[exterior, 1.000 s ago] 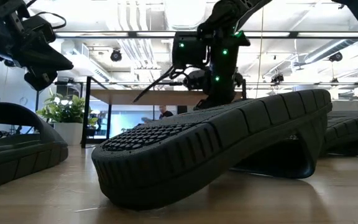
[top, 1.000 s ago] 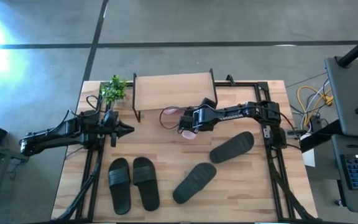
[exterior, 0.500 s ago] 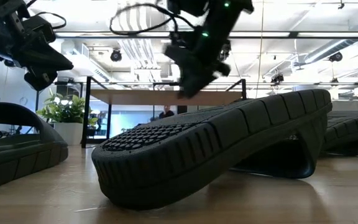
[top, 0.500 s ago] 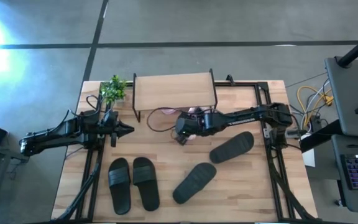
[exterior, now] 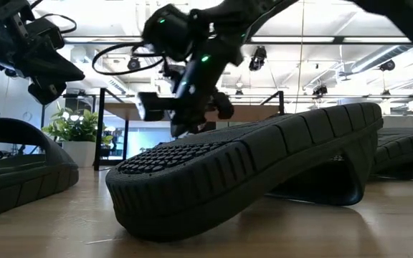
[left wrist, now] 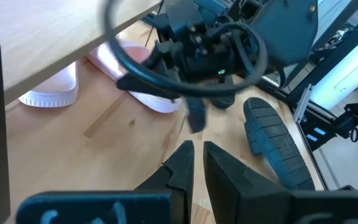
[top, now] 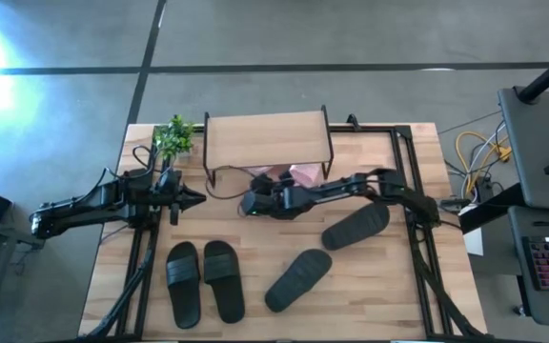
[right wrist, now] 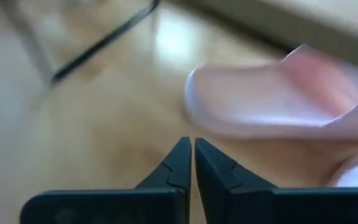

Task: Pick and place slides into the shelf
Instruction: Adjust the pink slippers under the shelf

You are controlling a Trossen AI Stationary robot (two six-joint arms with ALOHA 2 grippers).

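The shelf (top: 267, 139) stands at the table's far middle. Two light pink slides (top: 294, 174) lie on the table under its front edge; they also show in the left wrist view (left wrist: 143, 93). My right gripper (top: 255, 198) is shut and empty, low in front of the shelf, with a pink slide (right wrist: 272, 93) just beyond its fingertips. My left gripper (top: 196, 198) is shut and empty, waiting above the table's left part. Two black slides (top: 204, 280) lie strap up near the front left. Two more (top: 298, 278) (top: 355, 225) lie sole up toward the right.
A small potted plant (top: 172, 136) stands left of the shelf. A black cable loops out from my right wrist (top: 222, 181) in front of the shelf's left legs. A black frame (top: 417, 238) runs along the table's sides. Bare wood lies between the shelf and the black slides.
My right gripper has gone toward the table's left edge along the shelf's front. The pink slide that showed under it a second ago now lies farther back, under the shelf's front edge, apart from the gripper.
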